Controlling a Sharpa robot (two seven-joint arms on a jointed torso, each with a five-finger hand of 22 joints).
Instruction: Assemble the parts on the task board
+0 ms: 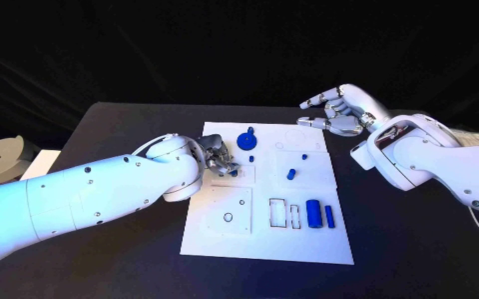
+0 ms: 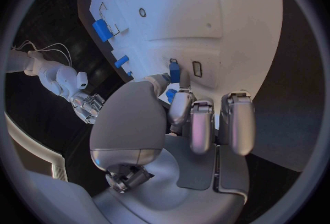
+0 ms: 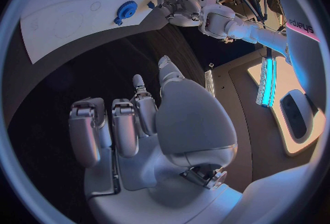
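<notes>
The white task board (image 1: 264, 240) lies mid-table. My left hand (image 1: 218, 158) is at its left edge and pinches a small blue part (image 1: 234, 171) just over the board. In the left wrist view the part (image 2: 175, 74) sits between the fingertips (image 2: 181, 94), close to a small slot (image 2: 197, 68) in the board (image 2: 227, 9). A blue gear (image 1: 246, 140), a peg (image 1: 291, 173) and two blue bars (image 1: 313, 214) lie on the board. My right hand (image 1: 338, 114) hovers beyond the board's far right corner, fingers apart, holding nothing (image 3: 131, 130).
Cut-out recesses (image 1: 284, 216) lie beside the bars, and a round hole (image 1: 228, 217) is in the near left panel. A pale round object (image 1: 10, 155) stands off the table's left edge. Bare black table (image 1: 399, 243) runs along the board's right side.
</notes>
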